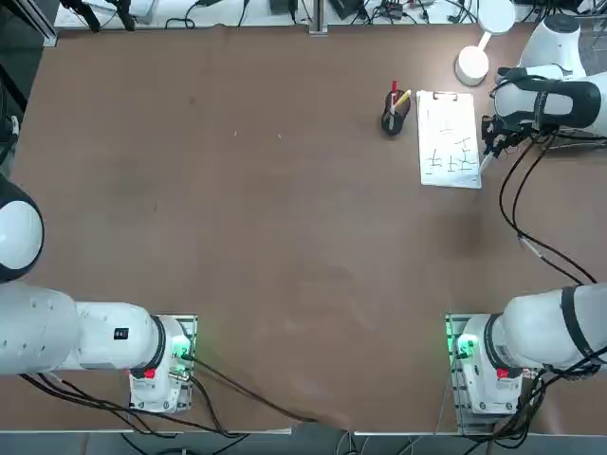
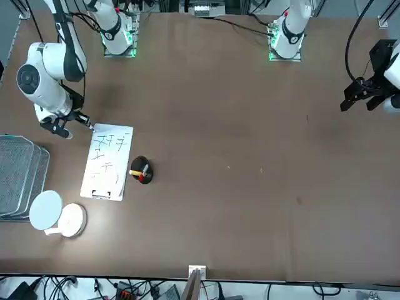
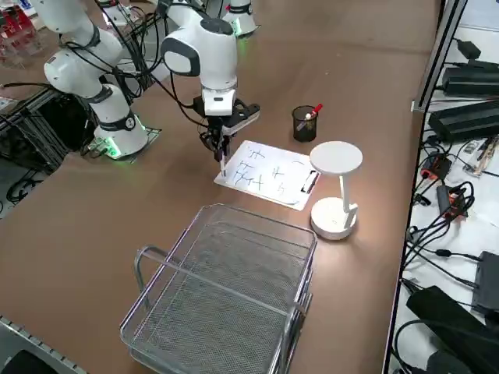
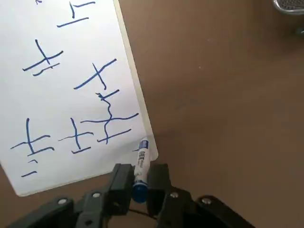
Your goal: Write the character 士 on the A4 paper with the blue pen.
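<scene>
The A4 paper lies at the far right of the table, clip on its far short edge, with several blue cross-like characters on it. My right gripper is shut on the blue pen, a slim white stick with a blue end, held nearly upright. The pen's tip sits at the paper's near right corner, right at its edge. From overhead the gripper hovers just right of the sheet. The side view shows the gripper above the pen and the paper.
A black pen cup holding a red and a yellow pen stands left of the paper. A white desk lamp stands beyond the sheet. A wire basket sits on the table's right side. The arm's cables trail toward its base.
</scene>
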